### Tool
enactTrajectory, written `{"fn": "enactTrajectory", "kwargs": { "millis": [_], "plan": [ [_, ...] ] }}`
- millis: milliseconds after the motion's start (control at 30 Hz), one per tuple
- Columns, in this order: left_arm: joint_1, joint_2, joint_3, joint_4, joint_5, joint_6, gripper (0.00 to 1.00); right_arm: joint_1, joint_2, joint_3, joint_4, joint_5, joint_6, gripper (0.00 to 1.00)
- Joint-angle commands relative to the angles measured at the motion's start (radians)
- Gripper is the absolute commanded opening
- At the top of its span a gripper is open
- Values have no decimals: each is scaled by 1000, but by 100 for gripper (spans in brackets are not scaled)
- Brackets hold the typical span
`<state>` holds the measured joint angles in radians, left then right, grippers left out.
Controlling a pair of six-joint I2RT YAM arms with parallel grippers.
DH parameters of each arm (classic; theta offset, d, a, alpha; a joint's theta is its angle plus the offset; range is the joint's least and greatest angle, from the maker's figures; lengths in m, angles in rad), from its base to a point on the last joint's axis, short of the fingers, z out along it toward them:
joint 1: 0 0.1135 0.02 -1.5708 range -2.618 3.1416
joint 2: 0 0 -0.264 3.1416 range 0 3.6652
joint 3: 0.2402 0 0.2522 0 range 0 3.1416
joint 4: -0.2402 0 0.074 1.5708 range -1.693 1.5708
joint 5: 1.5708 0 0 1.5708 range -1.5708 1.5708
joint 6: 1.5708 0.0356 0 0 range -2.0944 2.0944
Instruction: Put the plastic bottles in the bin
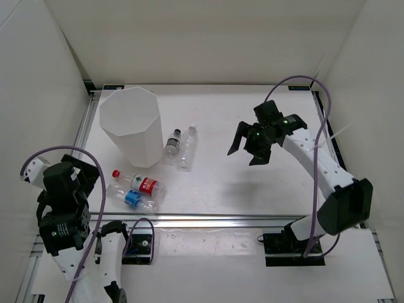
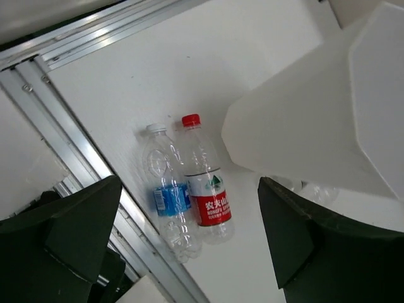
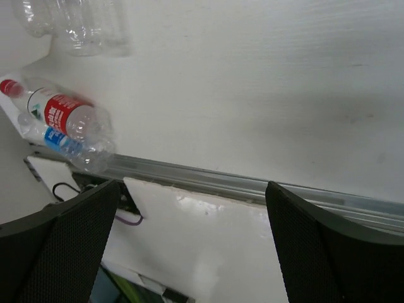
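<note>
The white faceted bin [image 1: 136, 144] stands upright at the back left. Two bottles lie side by side near the front rail: the red-capped, red-labelled one [image 1: 140, 183] and the blue-labelled one [image 1: 132, 199]. The dark-labelled bottle [image 1: 173, 142] and the plain white-capped one [image 1: 187, 149] lie just right of the bin. My left gripper [image 1: 79, 180] is open and empty, held up at the front left; its view shows the red bottle [image 2: 208, 189], the blue bottle [image 2: 167, 196] and the bin [image 2: 315, 107]. My right gripper [image 1: 246, 154] is open and empty, above the table right of centre.
An aluminium rail [image 1: 208, 221] runs along the table's front edge, close to the blue bottle. White walls enclose the table on the left, back and right. The right wrist view shows the red bottle [image 3: 63, 112] and blue bottle [image 3: 63, 142] at far left.
</note>
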<state>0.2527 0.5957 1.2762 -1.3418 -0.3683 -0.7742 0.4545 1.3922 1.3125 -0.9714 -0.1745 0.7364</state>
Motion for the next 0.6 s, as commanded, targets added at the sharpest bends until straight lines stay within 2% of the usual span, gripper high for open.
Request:
{"fn": "enactTrajectory", "kwargs": {
  "millis": [0,133,200,333,567],
  "plan": [
    [5,-39,78,36,164,226,100,3,147,97,94,-134,-52,100],
    [-7,-50,101,62,313,280,100,3,356,267,19,-146,-81,100],
    [-27,-37,89,63,354,280,100,3,442,329,63,-190,-106,100],
    [-49,3,89,30,355,208,100,-7,603,471,98,-258,-106,100],
    [-59,6,80,61,382,187,100,12,829,659,151,-335,-97,100]
  ]
}}
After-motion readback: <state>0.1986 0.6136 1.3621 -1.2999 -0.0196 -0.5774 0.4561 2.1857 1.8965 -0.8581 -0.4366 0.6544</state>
